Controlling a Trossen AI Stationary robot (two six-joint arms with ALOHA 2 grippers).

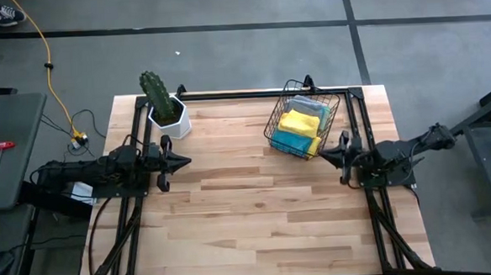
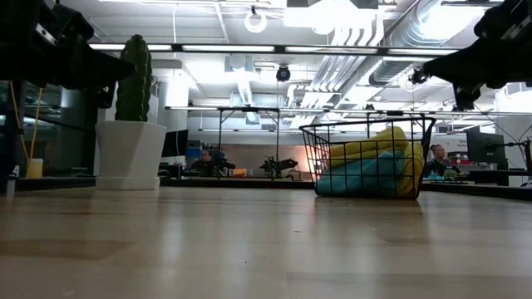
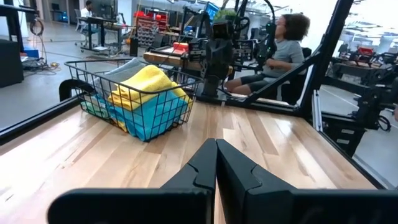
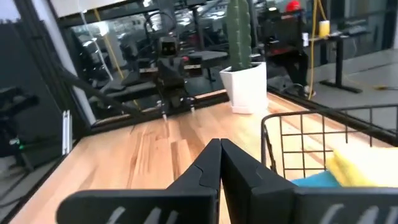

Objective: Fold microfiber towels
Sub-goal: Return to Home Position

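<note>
The folded microfiber towels (image 1: 300, 126), yellow over teal with what may be grey behind, sit in the black wire basket (image 1: 333, 116) at the high view's upper right. The left gripper (image 1: 186, 162) at middle left and the right gripper (image 1: 322, 156), just below the basket, both have fingers pressed together, empty. A green cactus in a white pot (image 1: 167, 112) stands upper left.

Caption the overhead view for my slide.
Yellow and teal microfiber towels folded in black wire basket; left end effector, right end effector idle.

Yellow and teal towels (image 1: 300, 126), black basket (image 2: 328, 149)
</note>
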